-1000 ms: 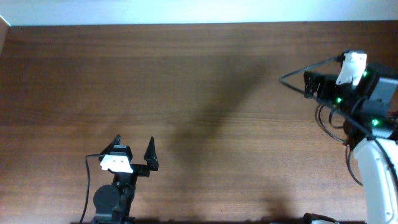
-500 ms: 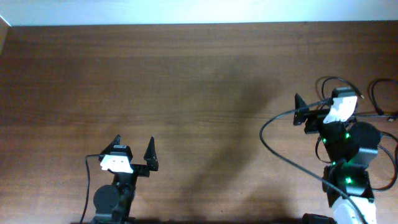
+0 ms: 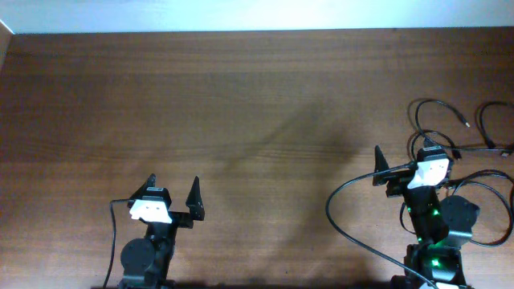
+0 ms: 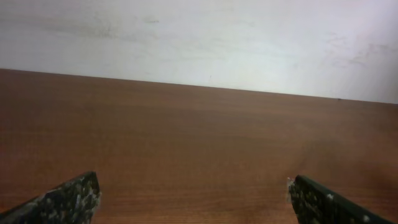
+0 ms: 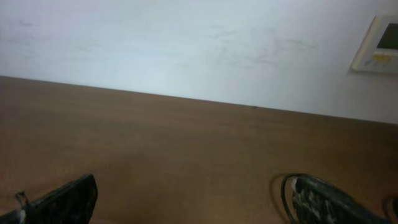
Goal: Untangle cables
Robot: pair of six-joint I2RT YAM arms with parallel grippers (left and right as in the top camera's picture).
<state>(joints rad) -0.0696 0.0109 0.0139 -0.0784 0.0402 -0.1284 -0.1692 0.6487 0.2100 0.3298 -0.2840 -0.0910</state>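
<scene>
The cables (image 3: 440, 102) are thin black cords lying in loose loops on the brown table (image 3: 257, 96) at the far right, with a small plug end (image 3: 467, 125). My right gripper (image 3: 400, 157) is open and empty, just in front of and to the left of these loops. In the right wrist view the right gripper (image 5: 194, 183) is open, and a thin black cable curve (image 5: 283, 190) lies beside its right finger. My left gripper (image 3: 173, 191) is open and empty at the front left, far from the cables. The left wrist view shows the left gripper (image 4: 193, 183) over bare wood.
A thicker black wire (image 3: 331, 210) from the right arm sweeps out in a wide curve to the left of the arm base. A white wall (image 4: 199, 37) rises behind the table's far edge, with a wall panel (image 5: 379, 43) at the right.
My right arm has come down from the far right and drawn back toward the front edge. The cable loops now show on the table behind it. The left arm has not moved.
</scene>
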